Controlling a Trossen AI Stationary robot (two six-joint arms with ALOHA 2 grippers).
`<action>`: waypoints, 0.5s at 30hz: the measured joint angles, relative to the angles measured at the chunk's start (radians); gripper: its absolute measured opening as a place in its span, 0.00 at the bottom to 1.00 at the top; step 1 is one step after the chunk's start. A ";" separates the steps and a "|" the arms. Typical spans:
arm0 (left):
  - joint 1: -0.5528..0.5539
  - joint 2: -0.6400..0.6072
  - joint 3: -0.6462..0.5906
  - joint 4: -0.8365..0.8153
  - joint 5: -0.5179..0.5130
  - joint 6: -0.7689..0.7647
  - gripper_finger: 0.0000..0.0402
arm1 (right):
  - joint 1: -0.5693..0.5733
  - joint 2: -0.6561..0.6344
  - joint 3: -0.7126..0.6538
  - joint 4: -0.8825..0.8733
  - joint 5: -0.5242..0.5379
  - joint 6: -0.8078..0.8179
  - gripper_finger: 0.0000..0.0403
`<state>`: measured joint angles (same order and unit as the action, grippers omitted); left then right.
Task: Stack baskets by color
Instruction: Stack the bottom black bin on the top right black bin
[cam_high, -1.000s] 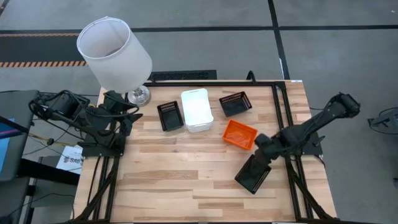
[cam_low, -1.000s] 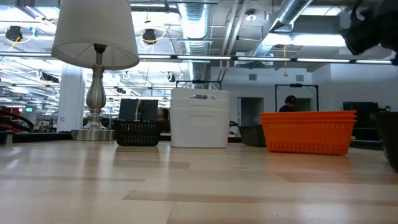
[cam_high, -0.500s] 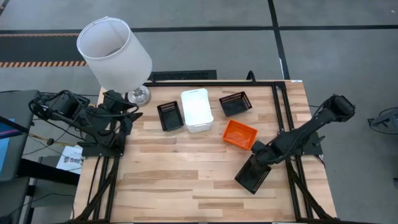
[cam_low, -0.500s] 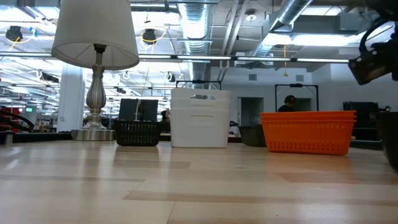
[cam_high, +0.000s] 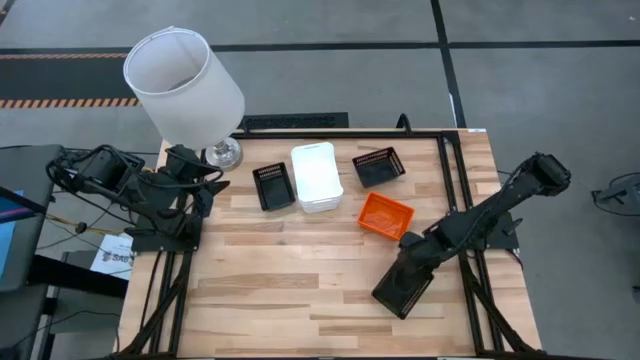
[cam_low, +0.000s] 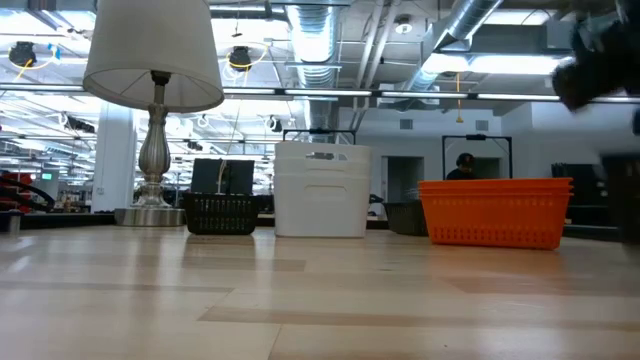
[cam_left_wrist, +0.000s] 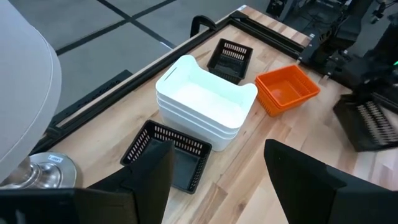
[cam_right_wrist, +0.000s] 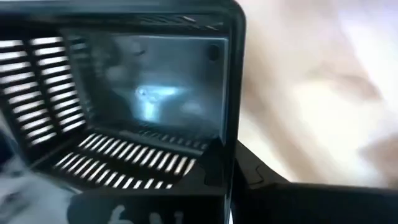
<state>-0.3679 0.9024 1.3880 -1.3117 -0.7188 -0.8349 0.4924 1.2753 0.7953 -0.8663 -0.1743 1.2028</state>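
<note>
A black slotted basket (cam_high: 400, 287) lies at the table's near right, with my right gripper (cam_high: 416, 252) shut on its far end. An orange stack of baskets (cam_high: 385, 216) stands just beyond it. A white stack (cam_high: 316, 177) stands at the far middle, with one black basket (cam_high: 272, 186) on its left and another (cam_high: 379, 167) on its right. My left gripper (cam_left_wrist: 217, 186) waits open and empty at the far left, next to the lamp's foot. My right gripper has the black basket by the rim of its far end wall (cam_right_wrist: 231, 93). It comes slanting down from above and from the table's right. One dark finger (cam_right_wrist: 267, 186) shows outside that wall; blur hides the other. I cannot tell whether the basket is lifted clear.
A lamp with a big white shade (cam_high: 185, 85) stands at the far left corner, its foot (cam_high: 224, 153) close to the left black basket. The near half of the wooden table (cam_high: 270, 290) is bare but for the black basket at the near right. Dark frame rails run along both side edges.
My right gripper has sunk toward the black basket's far end, rolled a little and shut on it. The basket has shifted slightly toward the table's near left. My left arm has kept still.
</note>
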 joint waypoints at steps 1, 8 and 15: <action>0.000 0.000 0.000 0.000 0.001 0.000 0.59 | -0.009 -0.021 0.028 0.003 -0.005 -0.002 0.02; 0.000 0.000 0.000 0.000 0.003 0.000 0.59 | -0.170 -0.179 0.217 -0.126 0.116 -0.056 0.02; 0.000 0.000 0.000 -0.001 -0.002 0.000 0.59 | -0.608 -0.268 0.279 -0.256 0.256 -0.288 0.02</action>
<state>-0.3679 0.9028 1.3880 -1.3125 -0.7212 -0.8349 -0.1151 1.0071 1.0747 -1.1222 0.0814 0.9150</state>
